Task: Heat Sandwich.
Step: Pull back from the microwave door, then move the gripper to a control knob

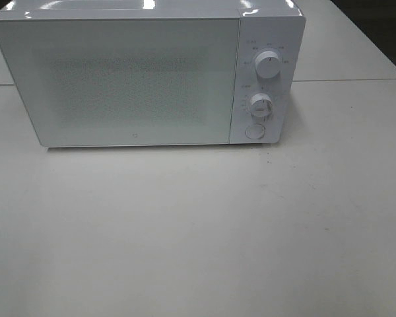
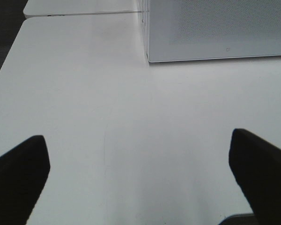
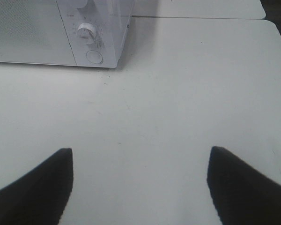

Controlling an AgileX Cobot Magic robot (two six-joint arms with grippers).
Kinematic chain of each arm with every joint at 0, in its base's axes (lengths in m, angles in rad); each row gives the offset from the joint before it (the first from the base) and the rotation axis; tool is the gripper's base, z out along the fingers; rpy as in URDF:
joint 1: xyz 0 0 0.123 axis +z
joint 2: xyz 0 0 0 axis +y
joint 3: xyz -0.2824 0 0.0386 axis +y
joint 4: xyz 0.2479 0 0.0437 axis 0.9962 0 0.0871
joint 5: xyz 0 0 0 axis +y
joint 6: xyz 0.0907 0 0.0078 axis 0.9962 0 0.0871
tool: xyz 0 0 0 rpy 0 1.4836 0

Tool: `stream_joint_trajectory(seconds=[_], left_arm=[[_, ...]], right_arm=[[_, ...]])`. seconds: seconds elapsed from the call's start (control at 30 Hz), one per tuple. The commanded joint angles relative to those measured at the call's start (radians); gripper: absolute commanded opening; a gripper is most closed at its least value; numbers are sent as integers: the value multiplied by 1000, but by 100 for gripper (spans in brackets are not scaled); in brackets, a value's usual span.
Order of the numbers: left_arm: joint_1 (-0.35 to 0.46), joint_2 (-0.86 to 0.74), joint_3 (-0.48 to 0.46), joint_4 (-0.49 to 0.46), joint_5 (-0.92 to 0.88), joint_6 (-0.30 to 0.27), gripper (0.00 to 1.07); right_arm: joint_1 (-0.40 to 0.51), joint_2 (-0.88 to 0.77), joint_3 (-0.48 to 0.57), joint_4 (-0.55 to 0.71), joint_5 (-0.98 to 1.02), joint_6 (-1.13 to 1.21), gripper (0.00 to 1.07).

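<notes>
A white microwave (image 1: 138, 79) stands at the back of the white table (image 1: 198, 231) with its door shut. It has two knobs (image 1: 268, 67) and a round button (image 1: 254, 131) on its right panel. The sandwich and its pink plate are out of view. Neither gripper shows in the exterior high view. My left gripper (image 2: 138, 164) is open and empty above bare table, with the microwave's lower left corner (image 2: 150, 58) ahead. My right gripper (image 3: 140, 180) is open and empty above bare table, with the microwave's control panel (image 3: 91, 40) ahead.
A second white table (image 1: 356, 39) abuts behind and to the right of the microwave, with a seam (image 3: 196, 18) between the tables. The dark floor (image 2: 2, 28) shows beyond the left table edge.
</notes>
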Motion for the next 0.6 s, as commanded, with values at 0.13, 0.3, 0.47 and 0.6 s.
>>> stream_joint_trajectory(seconds=[0.13, 0.3, 0.47, 0.6], left_arm=[[1, -30, 1, -3, -7, -5, 104], [1, -30, 1, -3, -7, -5, 104], [1, -30, 1, -3, -7, -5, 104], [1, -30, 1, -3, -7, -5, 104]], right_arm=[[-4, 102, -8, 6, -131, 0, 76], [-4, 187, -1, 6, -238, 0, 76], [-4, 275, 9, 6, -349, 0, 76], [-4, 336, 17, 6, -412, 0, 76]])
